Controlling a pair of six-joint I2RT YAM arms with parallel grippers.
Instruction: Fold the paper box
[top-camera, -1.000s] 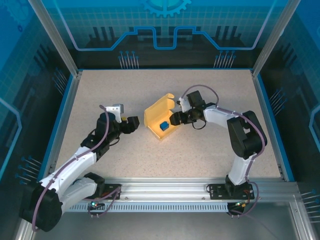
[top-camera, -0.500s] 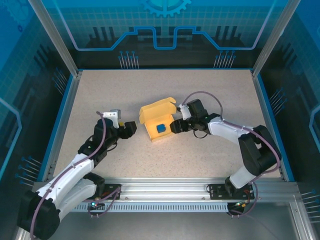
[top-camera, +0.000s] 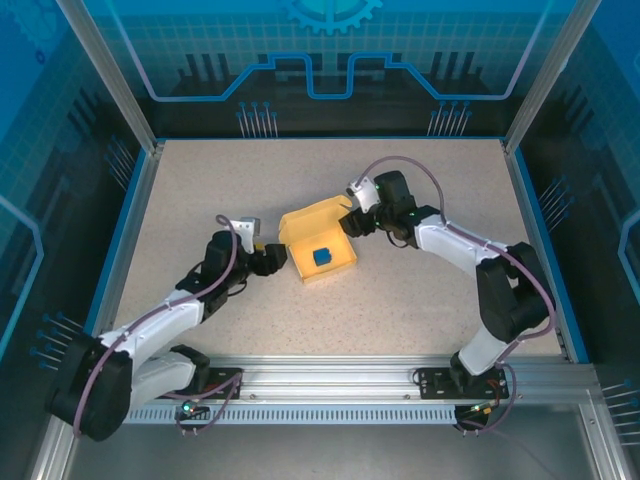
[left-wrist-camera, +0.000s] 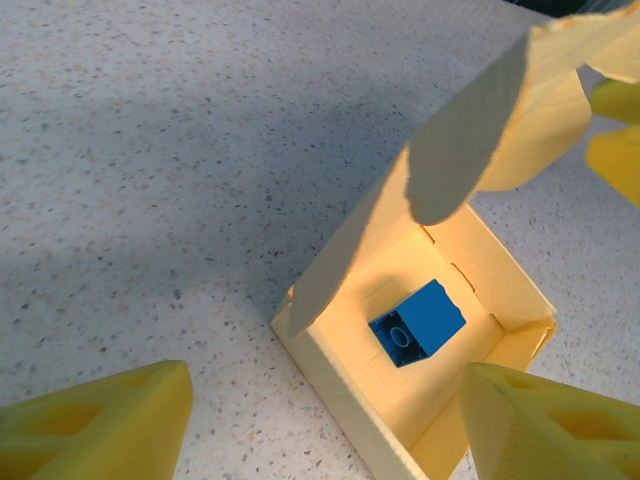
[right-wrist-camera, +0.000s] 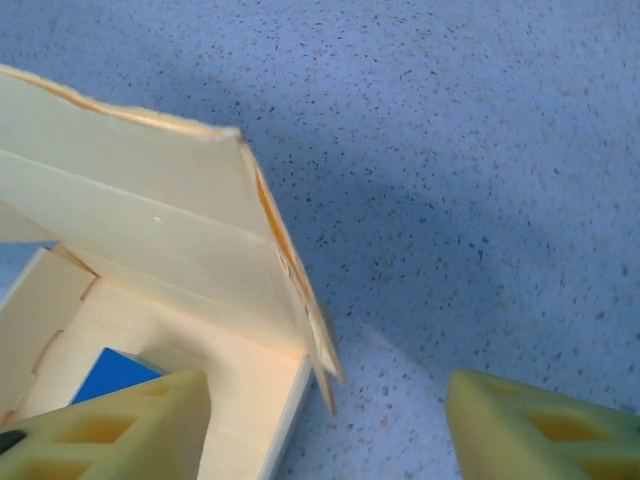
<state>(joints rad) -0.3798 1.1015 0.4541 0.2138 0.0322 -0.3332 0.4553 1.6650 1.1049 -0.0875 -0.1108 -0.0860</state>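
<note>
**Fig.** One paper box (top-camera: 310, 222), one blue cube (left-wrist-camera: 417, 322) and two grippers on a speckled table (top-camera: 200, 190). The box sits near the table's centre, open, with its lid flap raised along the far side. The single cube lies on the box floor. The left gripper (top-camera: 275, 259) is just beside the box's left wall, jaws wide and holding nothing. The right gripper (top-camera: 351, 222) is at the far right corner, jaws also spread, straddling the flap's edge. Both wrist views crop the fingers to yellow fingertips (left-wrist-camera: 100, 420). Whether they touch the cardboard cannot be judged.
</note>
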